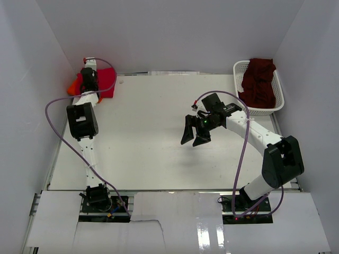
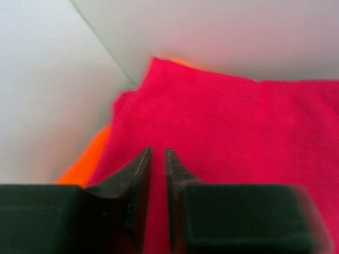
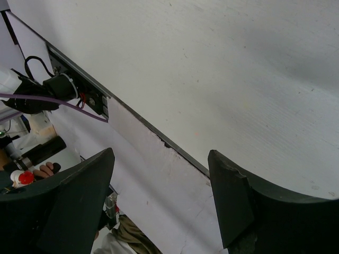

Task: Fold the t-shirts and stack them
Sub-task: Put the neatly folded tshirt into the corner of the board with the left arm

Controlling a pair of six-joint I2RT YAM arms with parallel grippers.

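Note:
A folded bright red t-shirt [image 1: 107,79] [image 2: 238,132] lies in the far left corner on top of an orange t-shirt [image 1: 71,87] [image 2: 87,159], which peeks out at its left edge. My left gripper [image 1: 90,72] [image 2: 158,153] hovers low over the red one. Its fingers stand a narrow gap apart, red cloth shows through the gap, and nothing is visibly pinched. The dark maroon t-shirt [image 1: 258,82] lies crumpled in the basket. My right gripper [image 1: 193,138] [image 3: 161,159] hangs wide open and empty above the middle of the table.
The white lattice basket [image 1: 237,69] stands at the far right corner. White walls close in the table on the left, back and right. The left arm's purple cable [image 1: 53,114] loops over the left side, and the right arm's cable [image 1: 244,143] arcs by its forearm.

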